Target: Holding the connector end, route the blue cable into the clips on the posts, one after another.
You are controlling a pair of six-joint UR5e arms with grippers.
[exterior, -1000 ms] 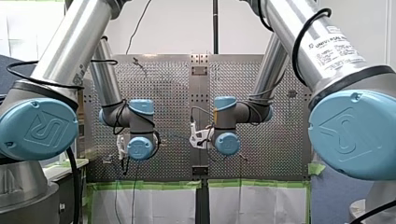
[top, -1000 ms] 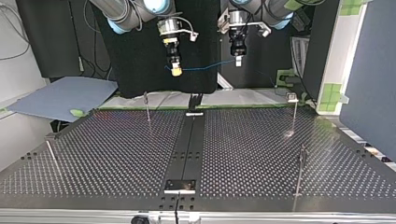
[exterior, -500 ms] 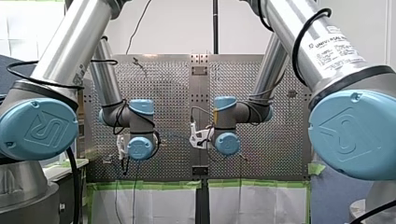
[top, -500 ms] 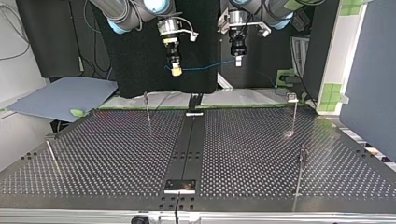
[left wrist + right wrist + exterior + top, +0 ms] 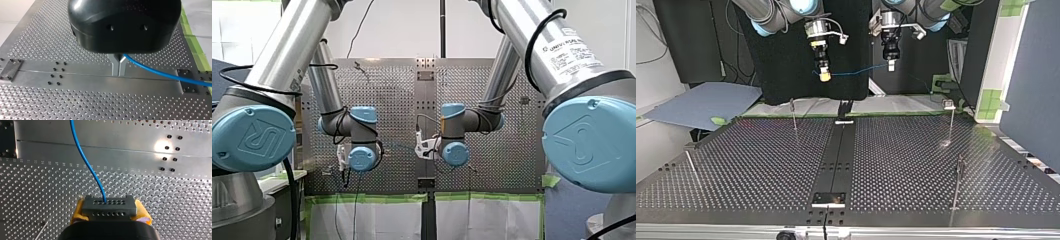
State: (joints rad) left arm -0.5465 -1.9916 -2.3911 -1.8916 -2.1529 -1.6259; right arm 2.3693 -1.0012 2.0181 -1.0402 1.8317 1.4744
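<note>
The blue cable (image 5: 856,71) hangs in the air between both grippers, high above the back of the perforated table (image 5: 761,165). My right gripper (image 5: 109,210), at the top view's left (image 5: 824,75), has its yellow pads (image 5: 78,211) shut on the dark grey connector block (image 5: 109,205), and the cable (image 5: 83,157) runs out of it ahead. My left gripper (image 5: 118,73), at the top view's right (image 5: 890,65), has its metal fingers (image 5: 114,65) shut on the cable (image 5: 162,74), which leads off to one side. Thin posts (image 5: 794,114) (image 5: 952,119) stand below.
Two more posts rise nearer the top view's front, one at the left (image 5: 690,164) and one at the right (image 5: 958,183). A dark rail (image 5: 837,160) runs down the table's middle. A blue sheet (image 5: 701,105) lies off the table's back left.
</note>
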